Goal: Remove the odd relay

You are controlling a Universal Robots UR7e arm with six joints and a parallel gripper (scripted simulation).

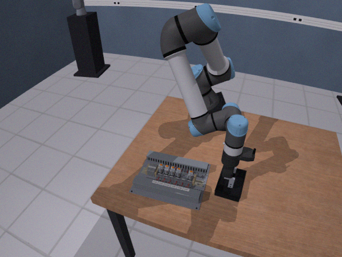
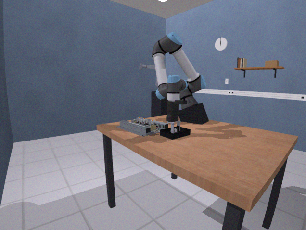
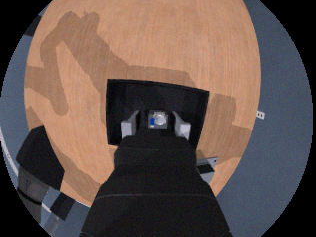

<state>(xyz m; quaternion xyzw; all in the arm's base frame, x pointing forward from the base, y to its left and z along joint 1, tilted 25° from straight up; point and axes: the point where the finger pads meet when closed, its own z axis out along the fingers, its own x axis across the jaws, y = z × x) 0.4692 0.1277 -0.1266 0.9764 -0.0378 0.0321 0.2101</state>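
The relay with the blue button (image 3: 152,121) (image 2: 175,129) stands in the black parts tray (image 1: 226,196) (image 2: 166,134) (image 3: 150,82), near its middle. My gripper (image 1: 232,179) (image 2: 175,128) (image 3: 155,117) is open and points down into the tray. Its fingers stand on either side of the relay, with gaps between them and it in the wrist view. The grey relay panel (image 1: 165,193) (image 2: 133,127) (image 3: 206,169) lies flat on the table beside the tray. Several relays with orange buttons (image 1: 172,170) stand in its row, with one empty place before the last relay.
The wooden table (image 1: 290,199) (image 2: 222,150) carries the panel and the tray, with a narrow gap between them. The panel lies near the table's left front corner. The arm's dark base (image 2: 194,115) stands at the back of the table.
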